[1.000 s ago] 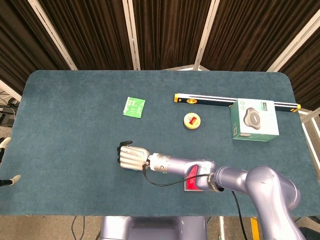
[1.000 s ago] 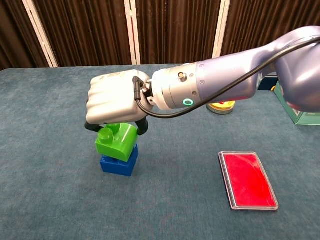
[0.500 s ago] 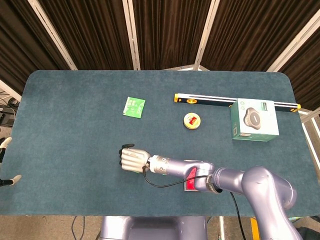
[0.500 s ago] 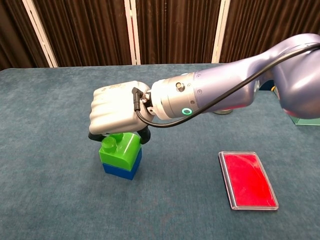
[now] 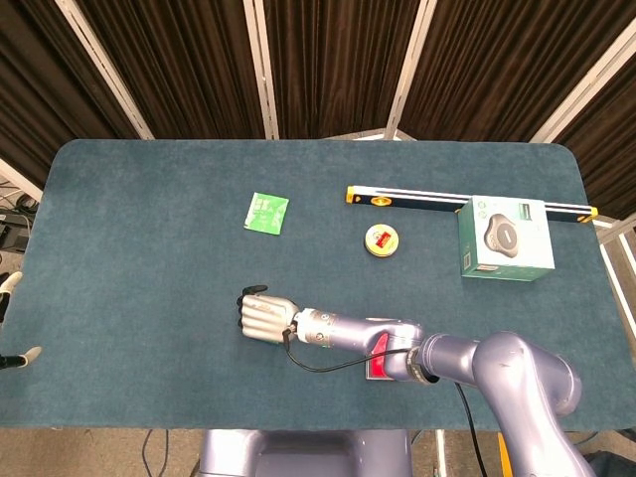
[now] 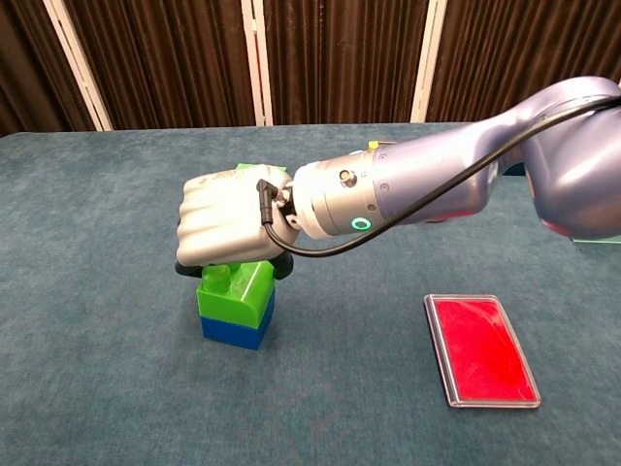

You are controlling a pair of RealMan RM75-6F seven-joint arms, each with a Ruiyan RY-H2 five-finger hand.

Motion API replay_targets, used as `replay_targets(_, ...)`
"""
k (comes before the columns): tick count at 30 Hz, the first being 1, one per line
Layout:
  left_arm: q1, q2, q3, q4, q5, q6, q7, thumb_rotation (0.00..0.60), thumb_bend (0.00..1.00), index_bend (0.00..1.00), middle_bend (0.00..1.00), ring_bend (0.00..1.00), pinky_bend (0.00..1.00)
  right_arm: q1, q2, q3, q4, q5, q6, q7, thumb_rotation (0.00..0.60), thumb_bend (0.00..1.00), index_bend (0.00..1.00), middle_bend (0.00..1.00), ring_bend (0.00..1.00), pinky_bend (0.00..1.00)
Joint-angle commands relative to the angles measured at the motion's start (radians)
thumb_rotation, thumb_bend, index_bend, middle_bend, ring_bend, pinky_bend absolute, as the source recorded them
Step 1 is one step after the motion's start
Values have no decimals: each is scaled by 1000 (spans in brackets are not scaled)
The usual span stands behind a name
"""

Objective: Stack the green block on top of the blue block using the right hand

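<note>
We see the right hand [image 6: 225, 221] with its fingers [image 6: 191, 264] curled down around the top of the green block [image 6: 234, 292], grasping it. Directly under the fingers, this block sits squarely on the blue block [image 6: 236, 330] on the tabletop [image 6: 97, 369]. The left hand is partly in view at the left edge of the head view.

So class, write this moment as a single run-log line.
right hand: grips green block | green block: seated on blue block | release: not yet | left hand: idle at table edge
</note>
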Motion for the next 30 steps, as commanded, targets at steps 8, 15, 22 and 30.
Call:
replay_targets(8, 1, 1, 2, -3, 3, 4, 1, 600, 0, 0, 0, 0, 0, -6, -2, -6, 8, -10, 33, -31, 600, 257, 415, 487, 351, 521)
replay_targets(15, 3, 3, 6, -9, 15, 10, 1, 600, 0, 0, 0, 0, 0, -22, 19, 6, -18, 8, 39, -98, 600, 0, 116, 254, 349, 523)
replay_targets(22, 11, 7, 14, -21, 44, 30, -1, 600, 0, 0, 0, 0, 0, -53, 95, 27, -125, 34, 61, -174, 600, 0, 107, 247, 349, 528)
replay_targets(30, 29, 14, 31, -37, 103, 69, -14, 600, 0, 0, 0, 0, 0, -158, 284, 42, -345, 82, 150, -302, 600, 0, 107, 245, 349, 511)
